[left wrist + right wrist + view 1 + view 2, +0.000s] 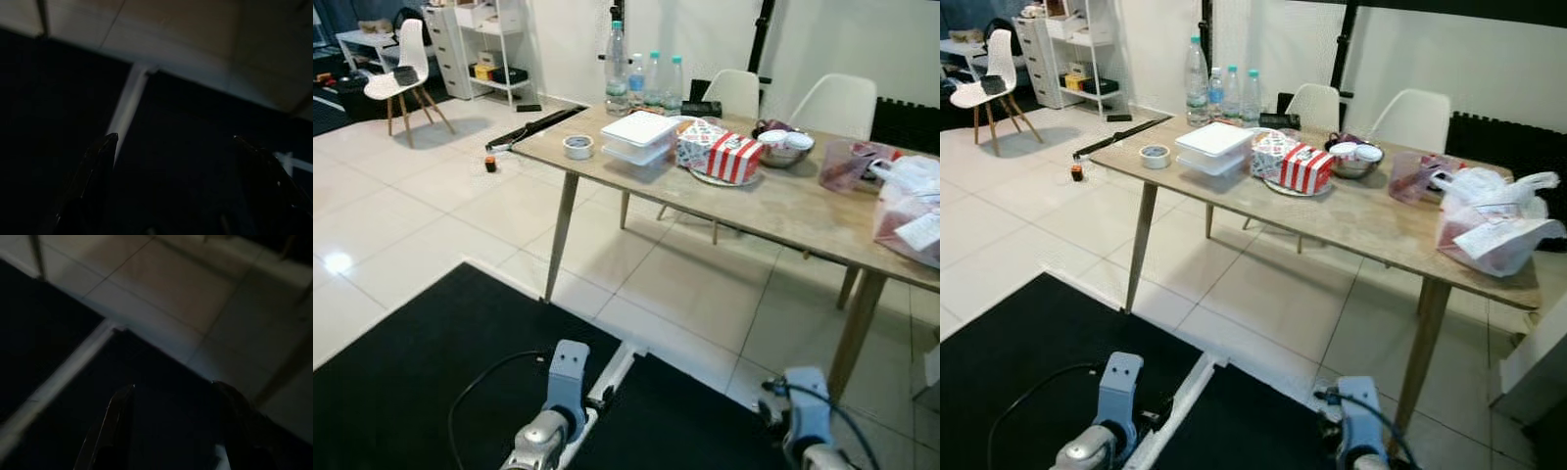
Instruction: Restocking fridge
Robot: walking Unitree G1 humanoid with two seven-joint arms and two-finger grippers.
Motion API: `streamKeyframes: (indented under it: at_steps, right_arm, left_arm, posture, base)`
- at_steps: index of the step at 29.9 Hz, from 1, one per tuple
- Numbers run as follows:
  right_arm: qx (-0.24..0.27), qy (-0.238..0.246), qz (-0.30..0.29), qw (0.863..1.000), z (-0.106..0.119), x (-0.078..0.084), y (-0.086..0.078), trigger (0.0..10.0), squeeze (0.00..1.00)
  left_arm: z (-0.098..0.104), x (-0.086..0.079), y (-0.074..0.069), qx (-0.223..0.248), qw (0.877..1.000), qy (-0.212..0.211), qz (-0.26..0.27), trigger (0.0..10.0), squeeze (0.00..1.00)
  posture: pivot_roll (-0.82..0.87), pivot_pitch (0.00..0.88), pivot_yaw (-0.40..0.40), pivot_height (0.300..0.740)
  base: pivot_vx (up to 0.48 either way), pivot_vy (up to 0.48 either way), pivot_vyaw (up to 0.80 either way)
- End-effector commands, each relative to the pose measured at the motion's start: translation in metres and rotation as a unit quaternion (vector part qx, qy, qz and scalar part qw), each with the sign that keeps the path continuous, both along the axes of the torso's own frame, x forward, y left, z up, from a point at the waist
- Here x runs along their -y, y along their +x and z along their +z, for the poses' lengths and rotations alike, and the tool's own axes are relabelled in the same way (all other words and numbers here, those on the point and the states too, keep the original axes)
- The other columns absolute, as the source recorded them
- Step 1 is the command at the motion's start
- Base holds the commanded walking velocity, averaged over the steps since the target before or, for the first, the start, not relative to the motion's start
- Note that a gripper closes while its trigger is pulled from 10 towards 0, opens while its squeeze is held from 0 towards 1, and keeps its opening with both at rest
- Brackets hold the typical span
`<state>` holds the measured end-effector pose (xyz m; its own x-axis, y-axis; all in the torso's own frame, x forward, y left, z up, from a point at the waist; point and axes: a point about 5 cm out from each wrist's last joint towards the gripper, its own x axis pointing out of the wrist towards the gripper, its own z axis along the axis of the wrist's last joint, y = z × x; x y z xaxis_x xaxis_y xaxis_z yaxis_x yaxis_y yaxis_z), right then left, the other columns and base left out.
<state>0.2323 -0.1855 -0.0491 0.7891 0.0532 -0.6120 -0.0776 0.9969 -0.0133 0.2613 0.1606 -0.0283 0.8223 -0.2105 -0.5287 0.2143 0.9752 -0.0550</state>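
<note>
Approaching comes first — the groceries sit well ahead on the worktop (pixel 783 211): water bottles (pixel 644 83), stacked white containers (pixel 639 136), a bagged bundle (pixel 1491 233). Left gripper (pixel 173 142) and right gripper (pixel 171 389) hang low over black matting, fingers wide, holding nothing — walk closer before reaching.

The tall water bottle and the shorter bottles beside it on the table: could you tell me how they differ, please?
The tall water bottle stands well above the shorter bottles. It is at the left end of the row; they stand to its right. All are clear, upright and capped, at the table's far edge.
</note>
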Motion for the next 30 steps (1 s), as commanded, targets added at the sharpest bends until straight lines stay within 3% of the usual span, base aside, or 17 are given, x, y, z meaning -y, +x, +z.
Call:
streamKeyframes:
  at_steps: [1,14,30]
  right_arm:
    - [-0.008,0.000,-0.015,1.000,-0.002,0.007,-0.004,10.0,0.00]
    - [-0.007,-0.001,-0.022,1.000,-0.003,0.012,-0.007,10.0,0.00]
    - [-0.015,0.006,-0.042,0.999,-0.008,0.013,-0.017,10.0,0.00]
  left_arm:
    - [0.001,0.002,0.001,0.000,1.000,0.000,-0.005,10.0,0.00]
    - [0.006,0.001,0.008,0.009,1.000,0.009,-0.022,10.0,0.00]
    - [0.003,0.000,0.004,0.002,0.999,0.016,-0.033,10.0,0.00]
  posture:
    - [-0.06,0.025,0.009,0.740]
    - [-0.06,0.002,-0.004,0.740]
    - [-0.06,0.000,0.004,0.740]
  base:
    - [0.330,0.000,-0.80]
    - [0.330,0.000,-0.80]
    - [0.332,0.000,-0.80]
